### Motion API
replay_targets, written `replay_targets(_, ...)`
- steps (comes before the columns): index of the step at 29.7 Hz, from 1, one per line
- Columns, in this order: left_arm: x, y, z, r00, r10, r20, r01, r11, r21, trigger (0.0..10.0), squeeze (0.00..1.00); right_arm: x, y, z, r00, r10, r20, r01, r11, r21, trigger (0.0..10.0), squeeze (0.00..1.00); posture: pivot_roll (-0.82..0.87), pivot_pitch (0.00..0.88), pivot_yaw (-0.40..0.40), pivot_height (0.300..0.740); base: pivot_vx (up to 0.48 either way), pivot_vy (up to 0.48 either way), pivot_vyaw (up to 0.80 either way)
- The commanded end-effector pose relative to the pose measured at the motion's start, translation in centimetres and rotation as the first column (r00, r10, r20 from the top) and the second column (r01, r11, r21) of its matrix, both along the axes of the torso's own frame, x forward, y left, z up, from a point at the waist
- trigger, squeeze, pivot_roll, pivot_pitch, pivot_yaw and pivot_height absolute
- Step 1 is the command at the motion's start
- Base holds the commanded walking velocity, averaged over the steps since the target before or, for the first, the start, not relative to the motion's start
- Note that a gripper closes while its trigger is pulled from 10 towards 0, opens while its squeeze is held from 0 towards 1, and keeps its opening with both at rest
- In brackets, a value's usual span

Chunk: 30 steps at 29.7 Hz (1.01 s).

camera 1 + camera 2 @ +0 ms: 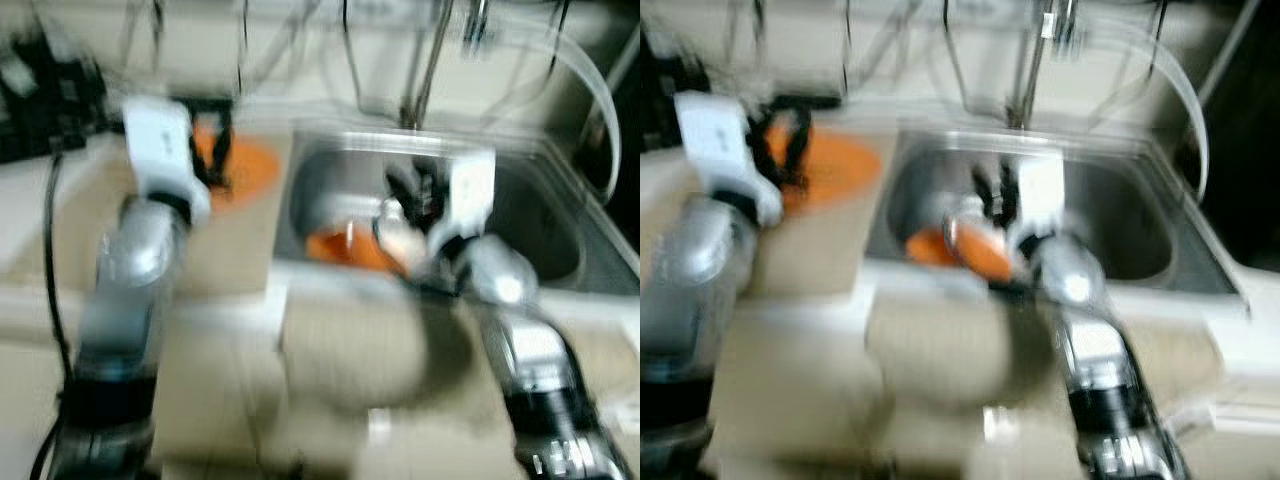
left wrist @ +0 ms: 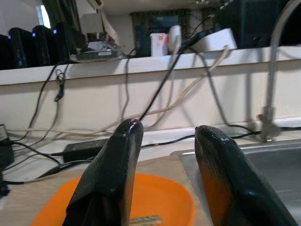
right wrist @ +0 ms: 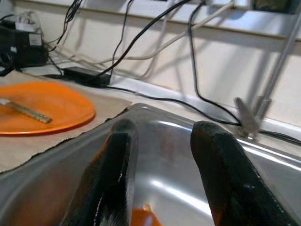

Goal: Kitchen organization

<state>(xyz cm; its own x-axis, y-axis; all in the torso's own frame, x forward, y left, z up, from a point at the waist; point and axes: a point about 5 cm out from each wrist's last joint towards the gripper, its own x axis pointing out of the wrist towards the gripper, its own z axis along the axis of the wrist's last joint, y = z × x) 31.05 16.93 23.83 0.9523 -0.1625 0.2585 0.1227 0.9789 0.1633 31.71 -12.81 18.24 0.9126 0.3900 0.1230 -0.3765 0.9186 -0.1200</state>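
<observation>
Both claws gape: left claw [image 2: 164, 136] over orange plate [image 2: 160, 197], right claw [image 3: 160, 132] over sink [image 3: 263, 179].

Head views motion-blurred; orange item [image 1: 345, 250] in sink [image 1: 540, 215] unidentifiable; orange plate [image 2: 155, 200] cut off by frame edge

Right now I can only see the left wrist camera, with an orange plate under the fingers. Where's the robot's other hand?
Observer: The right gripper is over the sink, fingers apart with nothing between them.
Operator: Is anything in the sink?
Observer: Yes, something orange lies in the basin near that gripper. The head views are too blurred to say what it is.
Operator: Is there stuff on my plate?
Observer: A thin, stick-like utensil lies on the orange plate.
</observation>
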Motion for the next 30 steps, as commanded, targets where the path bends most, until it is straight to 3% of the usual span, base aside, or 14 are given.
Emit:
replay_targets(1, 0.1, 0.4, 0.1, 1.000, 0.016, 0.000, -0.016, 1.000, 0.012, 10.0, 0.00, -0.1, 0.9, 0.1, 0.999, 0.034, -0.006, -0.034, 0.999, -0.003, 10.0, 0.00, -0.01, 0.000, -0.040, 0.740, 0.322, 0.000, 0.00)
replay_targets(7, 0.0, 0.4, 0.2, 1.000, 0.006, 0.006, -0.006, 1.000, 0.007, 10.0, 0.00, -0.2, 0.9, 0.0, 0.999, 0.036, -0.018, -0.037, 0.999, -0.006, 10.0, 0.00, 0.00, 0.000, -0.042, 0.740, 0.104, 0.000, 0.00)
replay_targets(10, 0.1, 1.3, -0.2, 0.998, -0.008, -0.059, 0.010, 1.000, 0.025, 10.0, 0.00, -0.4, 0.4, 0.1, 0.999, 0.044, -0.019, -0.044, 0.999, 0.004, 10.0, 0.00, 0.00, 0.000, -0.040, 0.740, 0.000, 0.000, 0.00)
replay_targets(14, 0.7, 3.1, -1.2, 0.984, 0.048, -0.172, -0.022, 0.988, 0.150, 10.0, 0.00, -0.5, -0.5, 0.2, 0.997, 0.071, -0.012, -0.071, 0.997, -0.013, 10.0, 0.00, 0.00, 0.000, -0.033, 0.740, 0.000, 0.000, 0.00)
replay_targets(20, 1.4, 4.5, -1.2, 0.976, 0.033, -0.217, 0.012, 0.979, 0.203, 10.0, 0.00, -0.6, -1.3, 0.2, 0.997, 0.074, -0.019, -0.075, 0.997, -0.027, 10.0, 0.00, 0.00, 0.000, -0.023, 0.740, 0.000, 0.000, 0.00)
replay_targets(21, 1.7, 4.8, -1.0, 0.971, 0.016, -0.240, 0.031, 0.981, 0.191, 10.0, 1.00, -0.7, -1.6, 0.1, 0.997, 0.078, -0.024, -0.078, 0.997, -0.027, 10.0, 0.00, 0.00, 0.000, -0.020, 0.740, 0.000, 0.000, 0.00)
replay_targets(28, 3.4, 6.6, -0.5, 0.942, 0.005, -0.337, 0.061, 0.981, 0.186, 10.0, 1.00, -0.8, -2.3, 0.2, 0.996, 0.087, -0.032, -0.089, 0.995, -0.046, 10.0, 0.00, 0.00, 0.000, -0.014, 0.740, 0.000, 0.000, 0.00)
replay_targets(30, 4.2, 7.5, -0.6, 0.935, 0.070, -0.347, 0.011, 0.974, 0.226, 10.0, 1.00, -0.9, -2.2, 0.2, 0.995, 0.089, -0.033, -0.091, 0.995, -0.049, 10.0, 0.00, -0.01, 0.000, -0.006, 0.740, 0.000, 0.000, 0.00)
